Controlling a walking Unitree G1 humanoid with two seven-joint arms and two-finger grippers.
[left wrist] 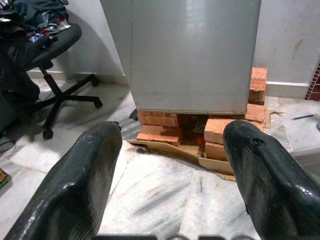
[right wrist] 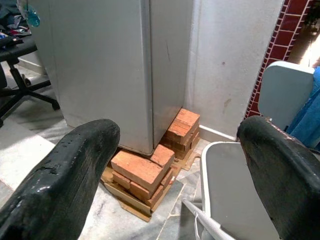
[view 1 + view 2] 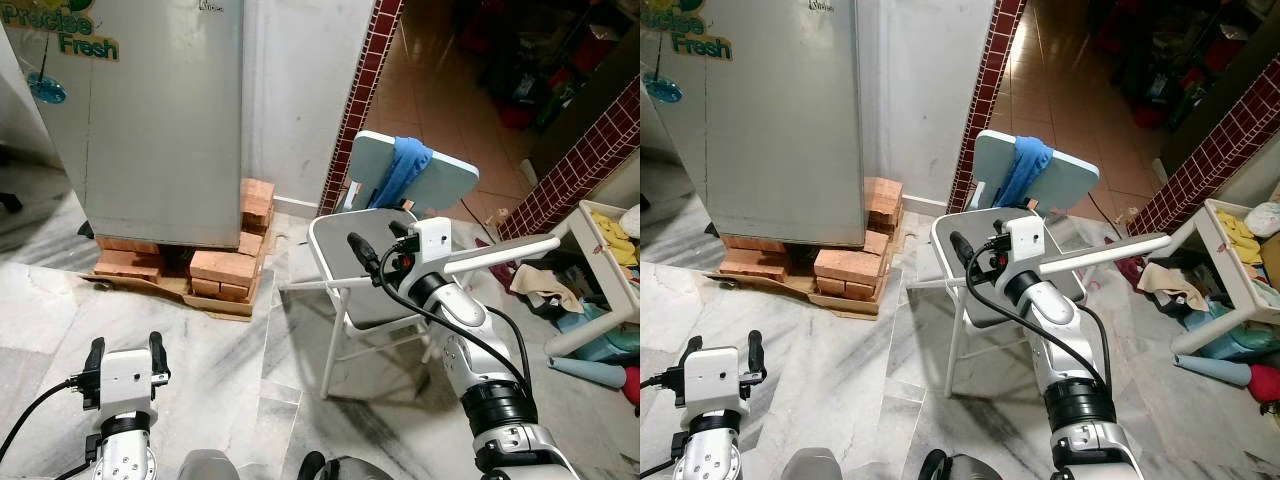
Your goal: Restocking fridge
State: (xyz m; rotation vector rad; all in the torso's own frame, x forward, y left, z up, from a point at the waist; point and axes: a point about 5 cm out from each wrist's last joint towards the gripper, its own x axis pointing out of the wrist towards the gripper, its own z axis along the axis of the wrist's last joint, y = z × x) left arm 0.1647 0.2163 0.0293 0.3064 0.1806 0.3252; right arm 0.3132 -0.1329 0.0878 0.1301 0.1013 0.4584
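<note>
The fridge (image 3: 160, 120) is a tall silver unit with its door closed, standing against the white wall (image 3: 290, 90) at the far left of the marble floor (image 3: 200, 350). It rests on a stack of red bricks (image 3: 225, 270) set on a sheet of cardboard (image 3: 215, 300). A green "Fresh" label (image 3: 88, 44) sits near the door's upper left.

A grey folding chair (image 3: 370, 270) stands to the right of the fridge, near a maroon tiled pillar (image 3: 360, 100). A blue cloth (image 3: 400, 170) hangs over its backrest. A black office chair (image 1: 55, 50) stands to the left of the fridge. A white rack (image 3: 590, 270) with clothes lies at the right edge of the floor.

The right gripper (image 3: 380, 245) is raised above the front edge of the chair seat. Its fingers (image 2: 75, 165) are spread wide and hold nothing; the fridge stands well ahead of them and to their left, not between the jaws.

The left gripper (image 3: 125, 358) is held low over the floor in front of the fridge. Its fingers (image 1: 85, 175) are also spread wide and empty. In the left wrist view the fridge base and bricks appear framed between the two fingers, but well beyond them, with bare floor between.
</note>
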